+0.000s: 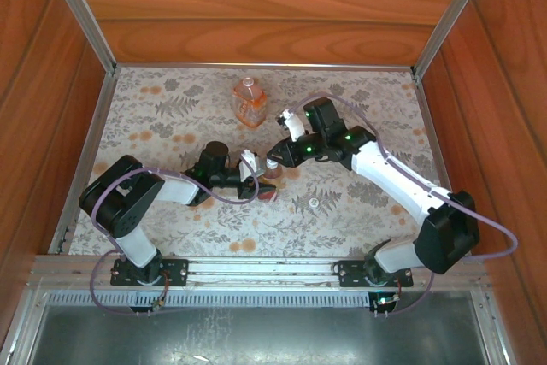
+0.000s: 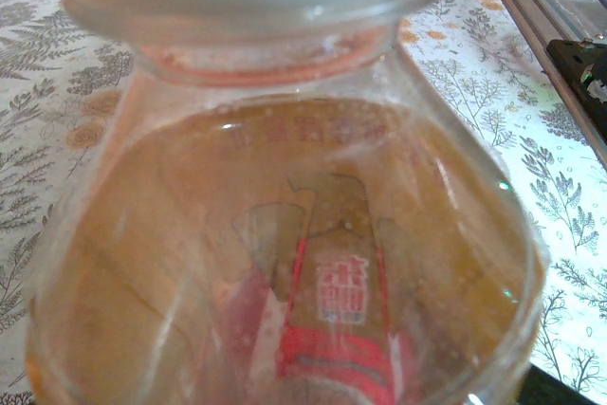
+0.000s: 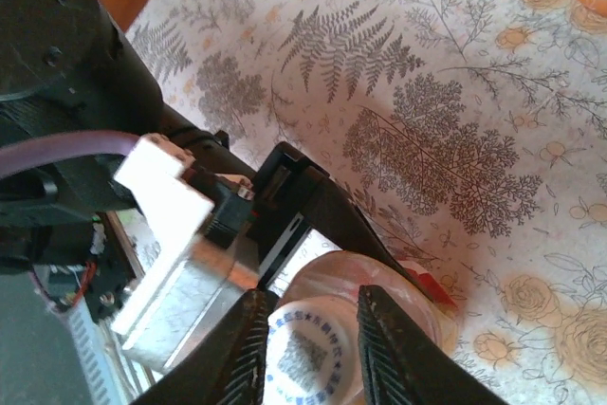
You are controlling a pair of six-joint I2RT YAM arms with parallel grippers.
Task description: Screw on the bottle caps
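On the fern-patterned tablecloth (image 1: 171, 117), near centre, the slim bottle (image 2: 285, 282) stands upright, long axis vertical, neck up, its body clamped by the left gripper (image 1: 255, 179). Its red label (image 2: 337, 348) carries Chinese characters. Its cap (image 3: 305, 359) bears blue print too small to read. The right gripper (image 3: 315, 305) flanks the cap; I cannot tell whether it pinches.

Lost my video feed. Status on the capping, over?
Left pincer shut on slim bottle. Right pincer straddling its cap, grip unclear. Second cap loose on table, wide bottle standing behind. Nothing in the way.
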